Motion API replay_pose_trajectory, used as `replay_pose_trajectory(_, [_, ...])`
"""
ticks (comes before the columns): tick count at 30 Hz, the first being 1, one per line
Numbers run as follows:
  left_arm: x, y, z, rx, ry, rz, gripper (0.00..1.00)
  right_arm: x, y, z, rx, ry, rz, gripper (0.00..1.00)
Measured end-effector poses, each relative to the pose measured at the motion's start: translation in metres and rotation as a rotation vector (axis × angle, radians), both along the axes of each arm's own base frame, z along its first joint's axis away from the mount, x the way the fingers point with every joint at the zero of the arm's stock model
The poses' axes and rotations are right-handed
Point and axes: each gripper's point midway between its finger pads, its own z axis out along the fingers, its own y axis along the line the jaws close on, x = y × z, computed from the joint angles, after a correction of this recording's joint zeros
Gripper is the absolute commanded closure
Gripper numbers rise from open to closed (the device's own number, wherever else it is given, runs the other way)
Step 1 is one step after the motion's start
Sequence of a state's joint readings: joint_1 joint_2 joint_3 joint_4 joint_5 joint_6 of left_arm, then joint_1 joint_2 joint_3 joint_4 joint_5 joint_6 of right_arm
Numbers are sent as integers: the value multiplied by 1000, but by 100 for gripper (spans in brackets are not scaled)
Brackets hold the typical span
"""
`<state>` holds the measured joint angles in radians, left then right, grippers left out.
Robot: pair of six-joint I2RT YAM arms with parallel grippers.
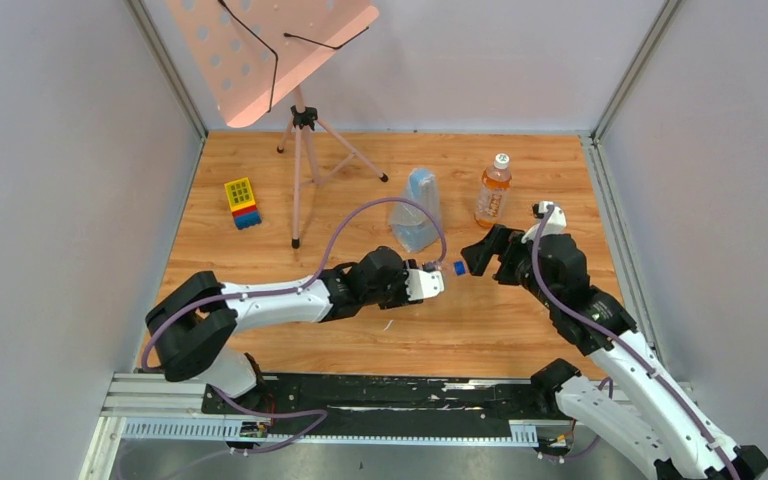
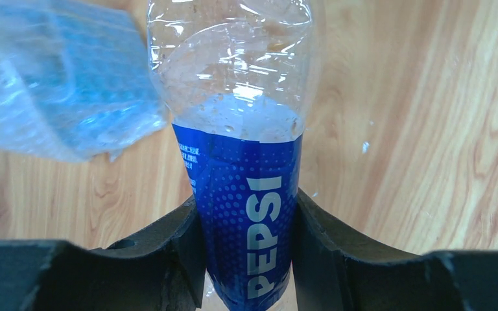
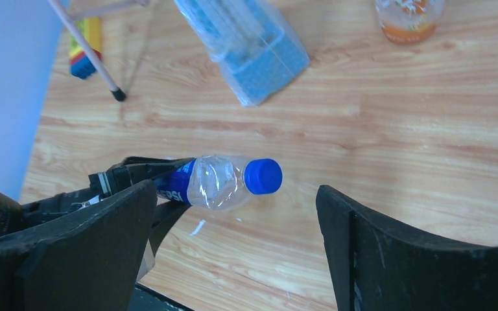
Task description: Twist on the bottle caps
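Observation:
My left gripper (image 1: pixel 430 280) is shut on the Pepsi bottle (image 2: pixel 246 194) at its blue label and holds it on its side above the table, neck pointing right. The blue cap (image 3: pixel 262 176) sits on the bottle's neck; it also shows in the top view (image 1: pixel 458 267). My right gripper (image 3: pixel 237 246) is open and empty, its jaws wide apart, just right of the cap and apart from it (image 1: pixel 480 255). The orange bottle (image 1: pixel 493 195) stands upright at the back right with the white cap (image 1: pixel 501 159) on top; only its base shows in the right wrist view (image 3: pixel 407 16).
A bluish see-through plastic bag (image 1: pixel 417 210) lies just behind the two grippers, close to the Pepsi bottle (image 2: pixel 58 84). A pink music stand on a tripod (image 1: pixel 300 150) stands at the back left. A stack of coloured bricks (image 1: pixel 242 203) sits left of it.

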<state>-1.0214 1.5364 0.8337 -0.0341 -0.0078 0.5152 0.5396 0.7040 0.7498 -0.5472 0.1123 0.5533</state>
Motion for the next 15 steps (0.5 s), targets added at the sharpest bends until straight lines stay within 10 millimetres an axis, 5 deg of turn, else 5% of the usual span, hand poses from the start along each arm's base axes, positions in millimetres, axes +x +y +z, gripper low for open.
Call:
replay_pose_trajectory(5, [7,1,24,-177,-17,149,49,1,10,23,97,-73,22,6])
replay_pose_trajectory(15, [8,-11,81,-511,1,249,49,7,33,18,242,-78,62,16])
